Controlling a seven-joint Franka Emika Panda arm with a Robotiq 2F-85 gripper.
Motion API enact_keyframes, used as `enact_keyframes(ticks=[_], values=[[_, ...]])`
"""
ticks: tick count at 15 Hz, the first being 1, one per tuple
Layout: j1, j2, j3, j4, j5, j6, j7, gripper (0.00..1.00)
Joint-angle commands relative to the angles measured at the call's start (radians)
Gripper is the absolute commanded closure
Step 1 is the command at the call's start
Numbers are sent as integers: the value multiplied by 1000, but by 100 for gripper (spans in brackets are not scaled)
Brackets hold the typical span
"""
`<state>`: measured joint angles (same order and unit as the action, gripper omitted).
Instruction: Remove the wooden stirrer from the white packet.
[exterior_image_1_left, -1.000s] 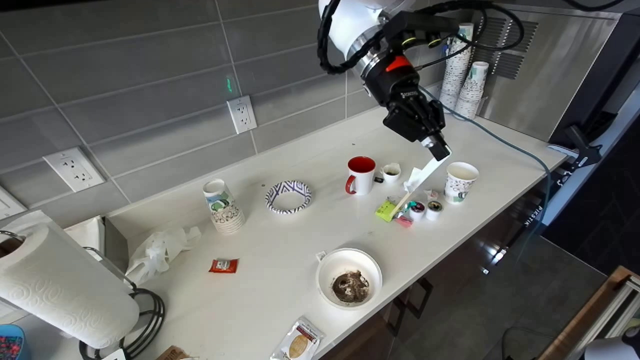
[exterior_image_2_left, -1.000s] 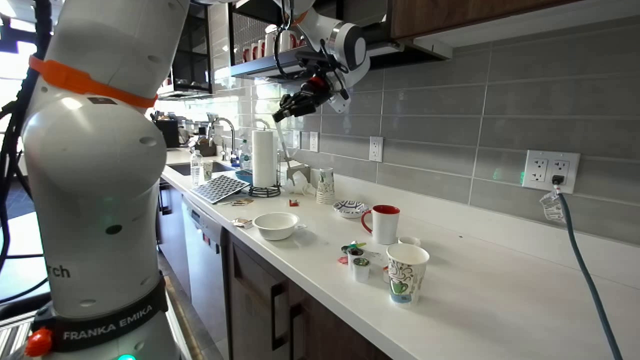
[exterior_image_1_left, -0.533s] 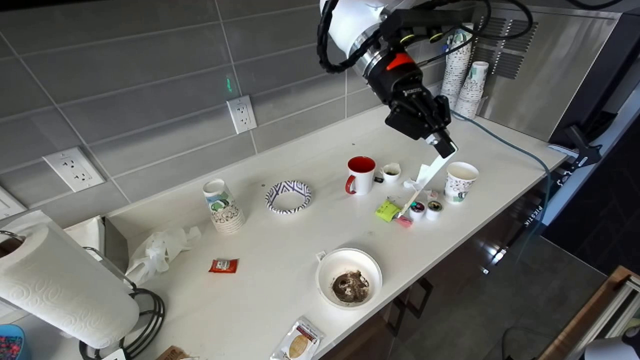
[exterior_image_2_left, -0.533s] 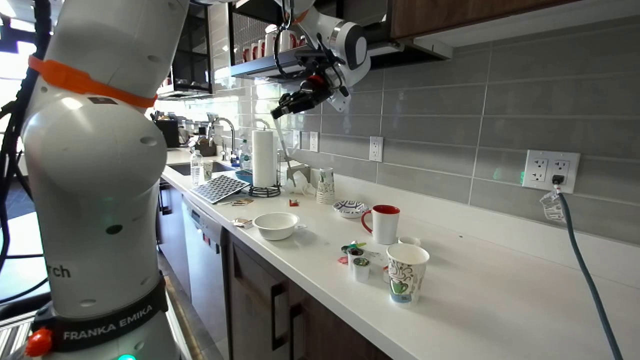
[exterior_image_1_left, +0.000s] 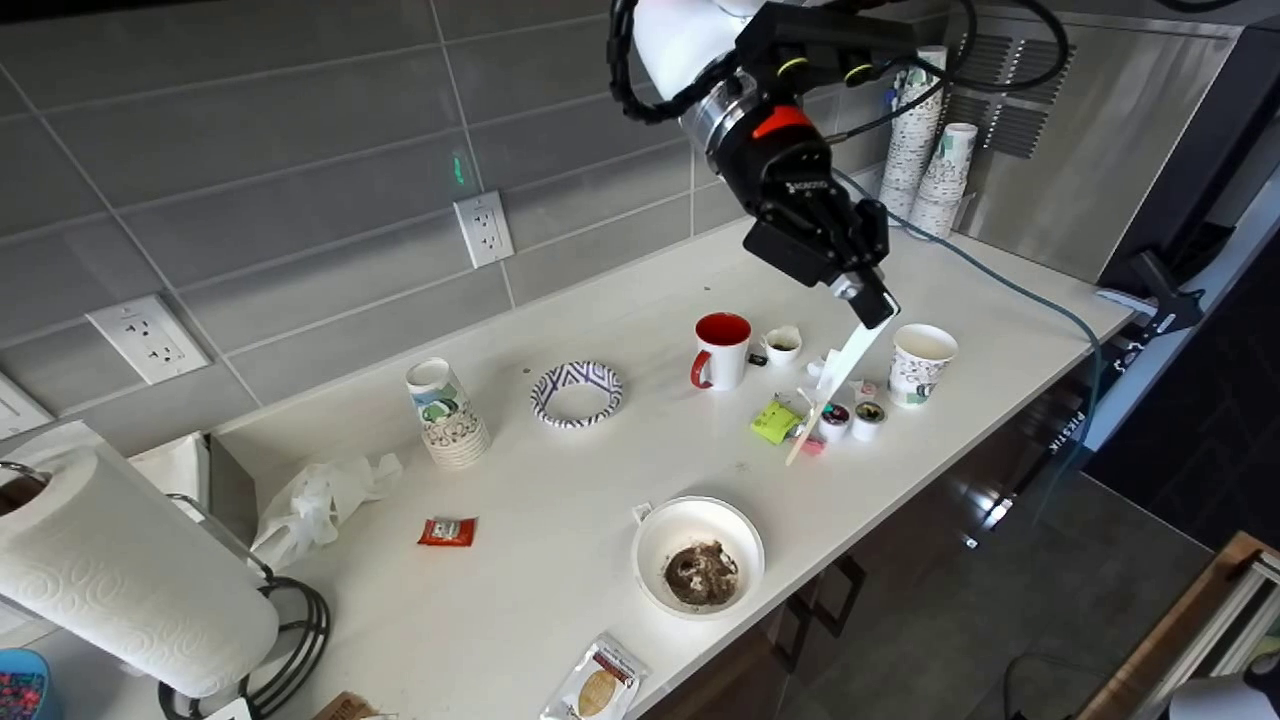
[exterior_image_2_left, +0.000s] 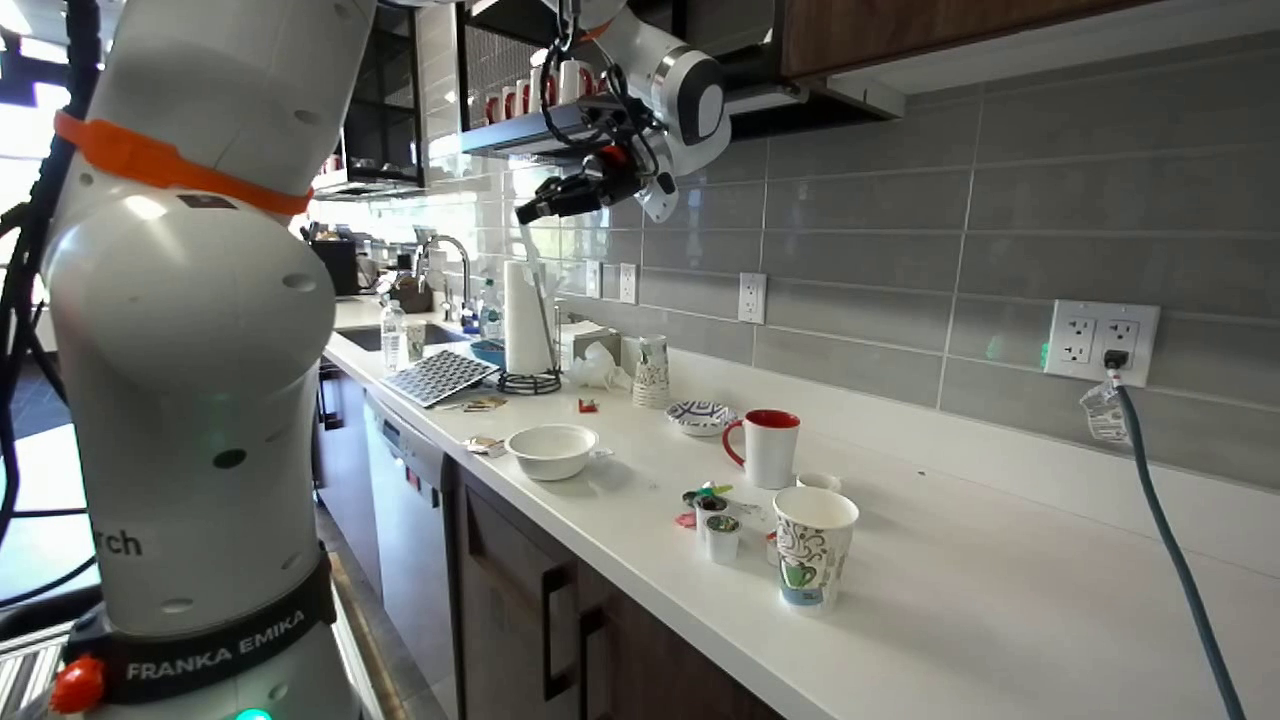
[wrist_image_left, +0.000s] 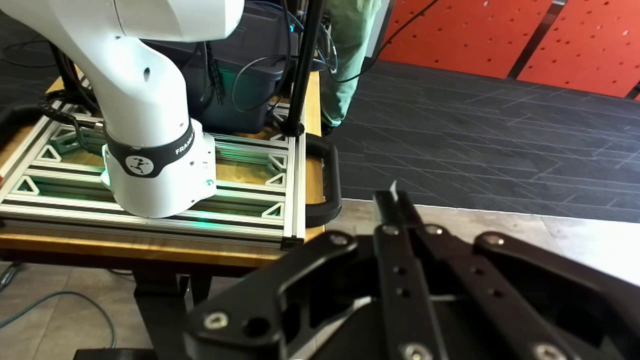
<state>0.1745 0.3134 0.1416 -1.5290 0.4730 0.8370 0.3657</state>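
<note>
A grey tiled wall (exterior_image_1_left: 320, 180) closes the back of this kitchen place, and along it goes a long white countertop (exterior_image_1_left: 560, 480). In the wrist view, a dark carpet (wrist_image_left: 475, 150) with thin pale lines meets a lighter floor (wrist_image_left: 530, 227), and behind it stand red perforated panels (wrist_image_left: 460, 35). Next to the counter rises the Franka arm (exterior_image_2_left: 180, 420); under the countertop are brown cabinets (exterior_image_2_left: 505, 560) with black handles.

On the countertop, the paper towel roll (exterior_image_2_left: 517, 330) stands upright in its black wire holder. The black gripper (wrist_image_left: 393, 196) is raised well above the level of the countertop; its two fingers are clenched together, and they grasp the upper end of the white packet (exterior_image_1_left: 852, 352).

In an exterior view, a white bowl (exterior_image_1_left: 697, 515) with dark brown matter inside stands near the front edge. Closer to the wall are a stack of paper cups (exterior_image_1_left: 448, 415), a zigzag-patterned bowl (exterior_image_1_left: 577, 403), and a mug (exterior_image_1_left: 728, 365) which is white outside and red inside. A paper cup (exterior_image_1_left: 912, 380) with printed pattern stands near two coffee pods (exterior_image_1_left: 868, 420).

The packet slants downward from the fingertips. Out of its lower end comes the wooden stirrer (exterior_image_1_left: 803, 435), pale and very thin, partly outside; its upper part is hidden.
</note>
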Motion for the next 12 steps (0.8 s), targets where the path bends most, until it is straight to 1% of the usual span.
enact_keyframes(ticks=[1,3,4,5,9,10,11,12], values=[[-6,-33,91,-51,-75,0,32,100],[0,-44,135,-51,-149,0,19,100],[-4,-49,161,-67,-174,0,41,100],[-8,-60,177,-82,-181,0,84,100],[-14,-78,220,-88,-275,0,69,100],[-13,-79,223,-82,-312,0,51,100],[51,-87,153,-72,-349,0,18,100],[55,-90,147,-65,-377,0,6,100]])
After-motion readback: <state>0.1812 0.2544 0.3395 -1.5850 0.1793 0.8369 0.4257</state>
